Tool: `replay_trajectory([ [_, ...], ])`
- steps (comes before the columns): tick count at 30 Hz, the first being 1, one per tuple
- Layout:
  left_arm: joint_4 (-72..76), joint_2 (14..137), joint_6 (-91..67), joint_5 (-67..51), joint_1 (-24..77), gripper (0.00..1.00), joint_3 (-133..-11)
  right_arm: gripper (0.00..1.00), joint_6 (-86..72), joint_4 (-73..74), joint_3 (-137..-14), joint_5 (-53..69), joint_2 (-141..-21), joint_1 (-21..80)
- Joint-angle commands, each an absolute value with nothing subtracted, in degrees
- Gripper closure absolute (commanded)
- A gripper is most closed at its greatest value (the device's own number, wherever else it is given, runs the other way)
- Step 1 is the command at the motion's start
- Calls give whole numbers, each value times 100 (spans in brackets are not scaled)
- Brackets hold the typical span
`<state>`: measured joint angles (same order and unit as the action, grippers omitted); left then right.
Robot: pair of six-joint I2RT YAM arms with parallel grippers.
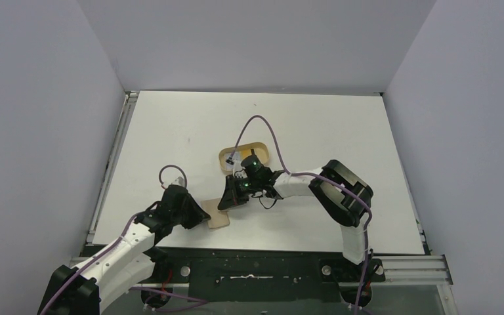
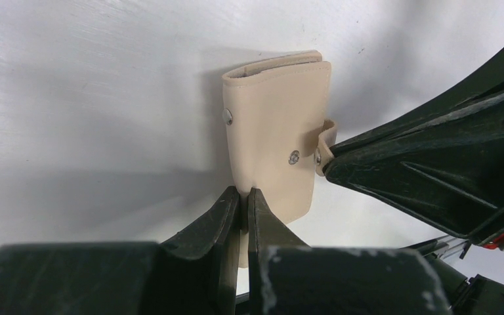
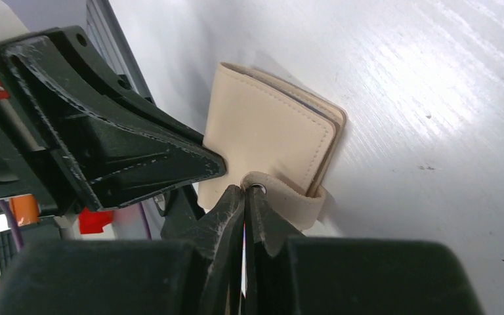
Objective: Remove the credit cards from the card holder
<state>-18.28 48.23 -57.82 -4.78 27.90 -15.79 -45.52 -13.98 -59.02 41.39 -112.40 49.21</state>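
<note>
Though folded shut, tan card holder (image 2: 272,118).

We see a plain pale tan card holder (image 2: 272,131) with silver snaps (image 2: 293,157), a white table (image 1: 341,131), a black left gripper (image 2: 244,197) and right gripper (image 3: 244,193), a purple cable (image 1: 256,117), and a tan tray (image 1: 224,156).

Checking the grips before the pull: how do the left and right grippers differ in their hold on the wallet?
The left gripper pinches the wallet itself at one edge of its body; the right gripper pinches only the strap tab. In the top view the left gripper comes at the wallet from the left, the right gripper from the far side. Both are shut on the same folded wallet.
</note>
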Motion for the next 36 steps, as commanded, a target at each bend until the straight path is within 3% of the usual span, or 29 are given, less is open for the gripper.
replay_trajectory([
  [1,-1729,4799,-5739,-439,2769,100,-1793,100,-4182,-1130,-6134,3983,-11343,5058],
  [36,-1765,4746,-5761,-461,2769,100,-1749,100,-4437,-1876,-5851,3597,-11228,5128],
])
